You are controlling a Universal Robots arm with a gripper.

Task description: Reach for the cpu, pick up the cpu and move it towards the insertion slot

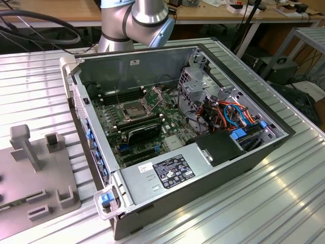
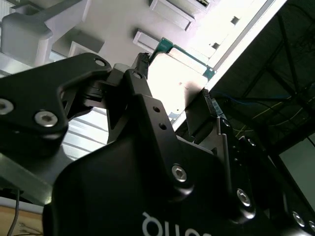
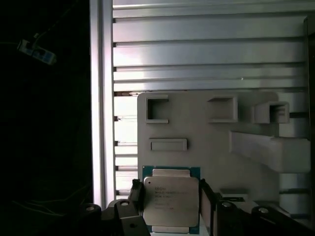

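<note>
The tool [image 3: 171, 201] is clamped on the cpu [image 3: 171, 200], one finger [image 3: 137, 196] on each side edge so the silvery face stays untouched and level. In the first wrist view the chip hangs over the near edge of the grey plastic fixture [image 3: 197, 123]. Judging by that, it is lifted and not yet carried across: the insertion slot [image 1: 132, 109] sits empty inside the open computer case [image 1: 244, 152] on the worktop [image 1: 284, 203].
</note>
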